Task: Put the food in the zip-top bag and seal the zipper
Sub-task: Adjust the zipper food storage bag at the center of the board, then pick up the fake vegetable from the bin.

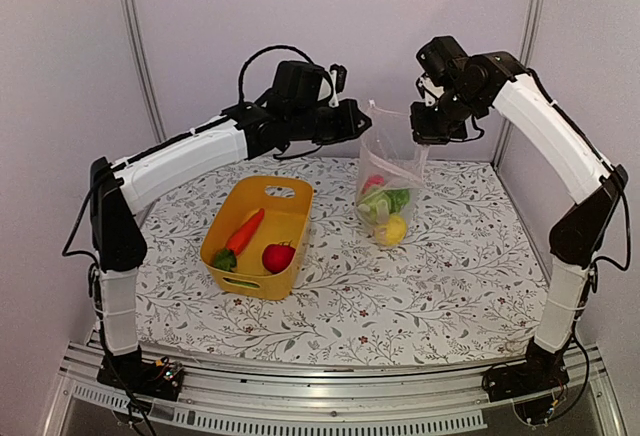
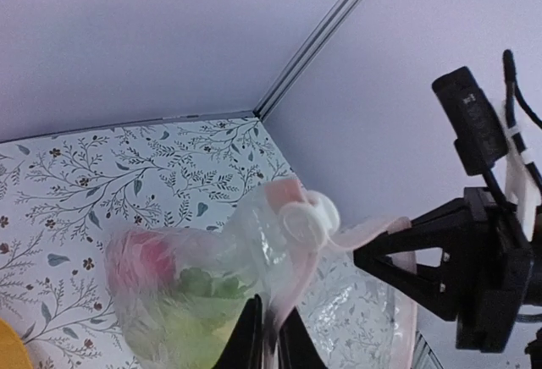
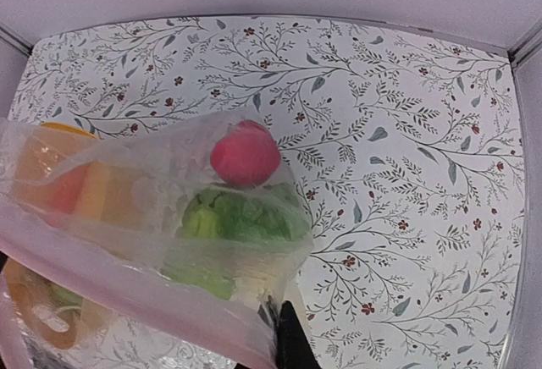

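The clear zip-top bag (image 1: 392,171) hangs upright between my two grippers above the table. It holds a red piece (image 1: 373,184), green pieces (image 1: 385,203) and a yellow piece (image 1: 394,229). My left gripper (image 1: 360,119) is opening at the bag's left top edge; in the left wrist view (image 2: 269,335) its fingers are on either side of the pinkish zipper strip (image 2: 298,272) below a white slider (image 2: 309,217). My right gripper (image 1: 424,138) is shut on the right top edge, also in the right wrist view (image 3: 284,335). The red piece (image 3: 246,153) and green pieces (image 3: 246,217) show through the plastic.
A yellow basket (image 1: 285,191) stands left of the bag with an orange carrot (image 1: 245,230), a red round piece (image 1: 278,257) and a small green piece (image 1: 224,260) in it. Walls close the back and right sides. The patterned table (image 1: 450,276) lies below.
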`<state>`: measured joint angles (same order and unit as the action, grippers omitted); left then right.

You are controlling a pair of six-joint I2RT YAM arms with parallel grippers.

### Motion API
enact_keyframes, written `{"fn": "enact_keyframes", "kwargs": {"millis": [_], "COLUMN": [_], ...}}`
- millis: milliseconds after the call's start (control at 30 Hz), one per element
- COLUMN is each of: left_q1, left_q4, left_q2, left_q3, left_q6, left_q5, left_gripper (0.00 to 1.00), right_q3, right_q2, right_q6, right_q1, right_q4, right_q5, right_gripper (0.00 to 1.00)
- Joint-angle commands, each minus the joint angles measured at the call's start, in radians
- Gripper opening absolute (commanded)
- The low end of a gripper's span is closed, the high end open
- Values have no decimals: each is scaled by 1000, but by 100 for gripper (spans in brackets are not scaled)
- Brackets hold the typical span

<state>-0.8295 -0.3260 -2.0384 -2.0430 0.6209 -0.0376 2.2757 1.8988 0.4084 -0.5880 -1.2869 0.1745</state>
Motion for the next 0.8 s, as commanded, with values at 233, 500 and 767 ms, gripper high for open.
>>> {"fn": "enact_keyframes", "kwargs": {"millis": [233, 500, 767], "left_q1": [9, 62, 144], "left_q4": [-52, -320, -481], "left_q2": [187, 526, 590], "left_q3": [175, 514, 697], "left_q6": [-111, -145, -170], "left_q5": [-3, 145, 82], "left_gripper": [63, 71, 75], "right_q3": [-196, -228, -88], "right_q2": [-50, -99, -85], "right_q6": [-17, 32, -3], "right_q1": [8, -4, 6], "right_q4": [69, 163, 150], "right_q5": [-25, -99, -79], "right_gripper": [0, 0, 0]}}
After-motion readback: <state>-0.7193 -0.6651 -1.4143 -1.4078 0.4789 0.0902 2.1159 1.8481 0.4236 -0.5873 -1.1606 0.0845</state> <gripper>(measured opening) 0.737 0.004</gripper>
